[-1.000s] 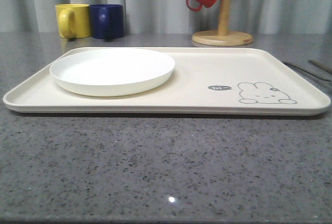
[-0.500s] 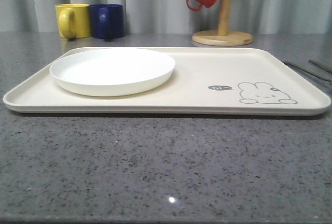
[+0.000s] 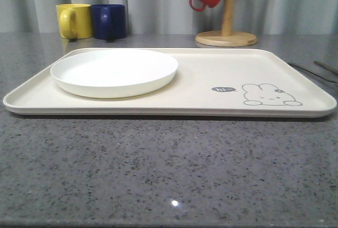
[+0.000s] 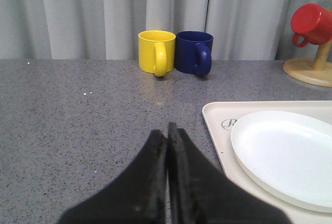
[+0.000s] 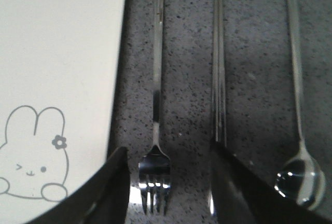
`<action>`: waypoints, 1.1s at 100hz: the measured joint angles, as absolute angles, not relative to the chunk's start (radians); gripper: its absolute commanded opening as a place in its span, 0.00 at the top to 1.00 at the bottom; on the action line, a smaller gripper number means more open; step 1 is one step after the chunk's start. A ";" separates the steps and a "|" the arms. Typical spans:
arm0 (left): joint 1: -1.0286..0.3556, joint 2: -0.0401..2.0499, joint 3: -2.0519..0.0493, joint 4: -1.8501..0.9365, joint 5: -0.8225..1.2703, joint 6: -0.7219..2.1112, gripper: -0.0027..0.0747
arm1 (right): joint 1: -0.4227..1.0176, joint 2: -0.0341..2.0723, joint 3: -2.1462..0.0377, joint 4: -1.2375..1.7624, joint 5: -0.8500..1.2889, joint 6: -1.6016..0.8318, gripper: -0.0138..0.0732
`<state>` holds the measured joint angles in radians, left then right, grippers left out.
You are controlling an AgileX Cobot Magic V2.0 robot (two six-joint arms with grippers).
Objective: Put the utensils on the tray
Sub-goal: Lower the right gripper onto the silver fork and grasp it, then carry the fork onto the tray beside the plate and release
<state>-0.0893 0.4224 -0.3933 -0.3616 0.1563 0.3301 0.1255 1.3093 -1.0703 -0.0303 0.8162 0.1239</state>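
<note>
The tray bears a small "hi" bubble (beside its rabbit drawing).

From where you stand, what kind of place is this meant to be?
Probably a mock dining or kitchen counter set up for practice: a speckled grey countertop, a cream tray holding a white plate, a fork beside it, mugs, and a plain curtain backdrop.

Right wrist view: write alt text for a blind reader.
The open right claw straddles a silver fork lying on grey counter, beside the cream rabbit tray. Metal chopsticks and a spoon lie parallel beyond the fork.
</note>
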 measured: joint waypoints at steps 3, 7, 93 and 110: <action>-0.089 0.422 -0.393 -0.362 0.156 0.330 0.99 | 0.130 1.331 -1.080 -0.029 0.816 0.124 0.43; -0.089 0.422 -0.393 -0.362 0.156 0.330 0.99 | 0.137 1.361 -1.092 -0.028 0.815 0.124 0.43; -0.089 0.422 -0.393 -0.362 0.156 0.330 0.99 | 0.143 1.592 -1.128 -0.025 0.774 0.120 0.51; -0.089 0.422 -0.393 -0.362 0.156 0.330 0.99 | 0.143 1.592 -1.128 -0.020 0.774 0.120 0.80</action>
<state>-0.0893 0.4224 -0.3933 -0.3616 0.1563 0.3301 0.1433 1.5924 -1.1276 -0.0205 0.7740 0.1199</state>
